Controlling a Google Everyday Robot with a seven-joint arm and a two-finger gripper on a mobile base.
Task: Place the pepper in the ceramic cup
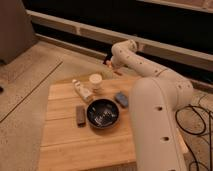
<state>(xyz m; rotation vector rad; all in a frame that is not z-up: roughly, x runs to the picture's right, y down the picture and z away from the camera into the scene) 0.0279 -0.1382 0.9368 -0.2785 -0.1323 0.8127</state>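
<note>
Pepper [118,73], an orange sliver at the tool [109,64], is above the worktop, right of the cup [95,80]. Tool state: cannot tell. Likely light, smooth, softish; grip mid-body.

Claw [108,64] behind cup [95,81] — bowl [103,113] before, bottle [81,90] left

Cream cup [95,80], orange pepper [107,62] at tool [110,65]

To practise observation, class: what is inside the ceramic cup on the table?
The ceramic cup shows a pale rim and opening, with nothing sticking out. Its bottom is hidden by its own wall. The gripper hangs behind it.
</note>
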